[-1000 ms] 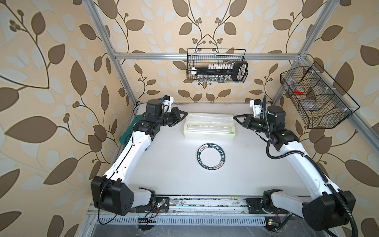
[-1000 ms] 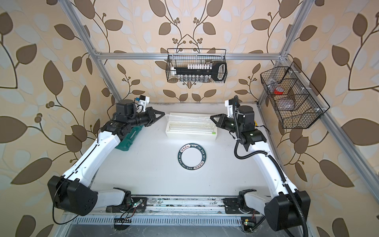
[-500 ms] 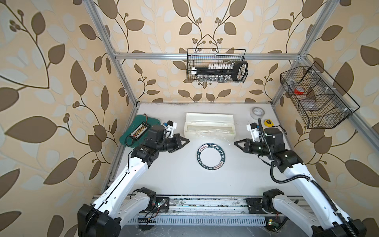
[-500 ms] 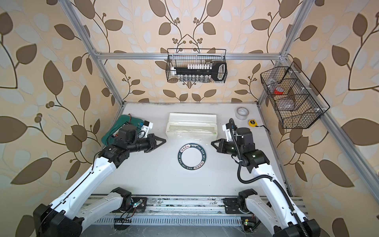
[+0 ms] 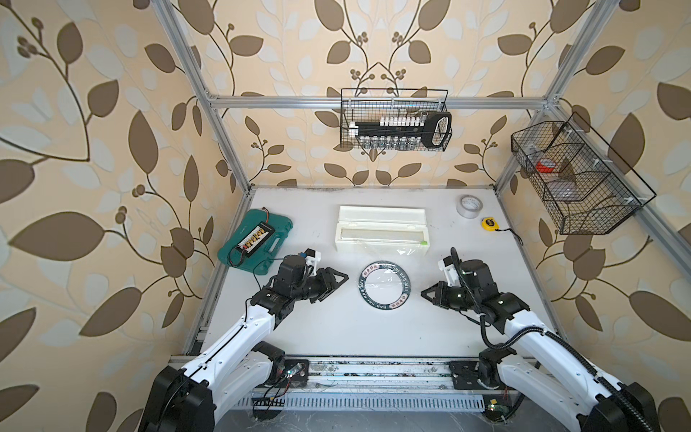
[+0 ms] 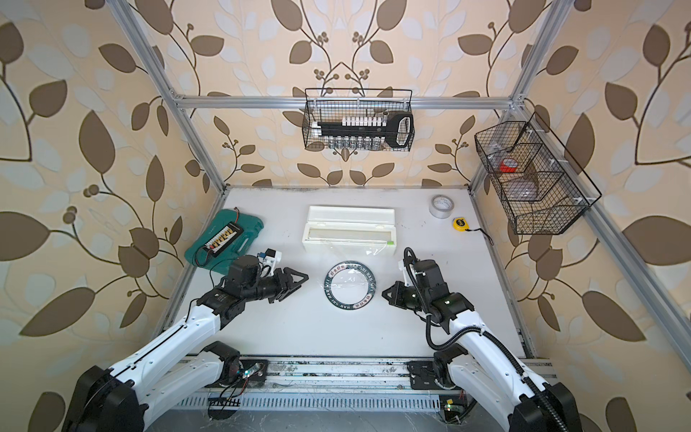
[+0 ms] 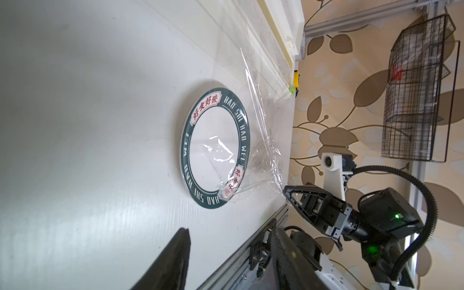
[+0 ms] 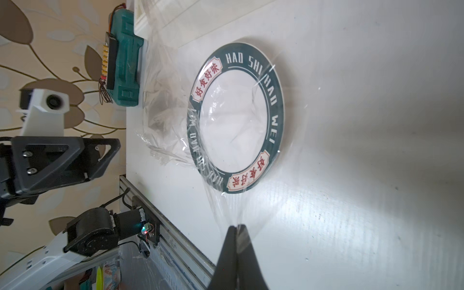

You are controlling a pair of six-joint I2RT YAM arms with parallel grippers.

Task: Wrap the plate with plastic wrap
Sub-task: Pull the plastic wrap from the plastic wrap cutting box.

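Plastic wrap (image 8: pixel 170 130) trails from the white dispenser box (image 5: pixel 381 232) over the plate (image 5: pixel 384 285), which lies flat mid-desk (image 5: pixel 336 329). We see the right gripper (image 8: pixel 236 227), jaws pinching an edge of the wrap beside the plate. Opposite it, the left gripper (image 7: pixel 229 238) has its jaws spread and empty. The wrap seems to cover only part of the rim.

In both top views we can hardly trace the wrap (image 5: pixel 385 286) over the plate (image 5: pixel 363 287), and the plate's rim lettering (image 5: pixel 390 266) is too small to read. In the left wrist view the box (image 7: pixel 288 30) beyond the plate runs off the edge, and of the left gripper (image 7: pixel 230 232) we see only two dark fingers (image 7: pixel 175 261), cut short. What lies in the basket (image 5: pixel 598 213), well off to the plate's side, we cannot make out.
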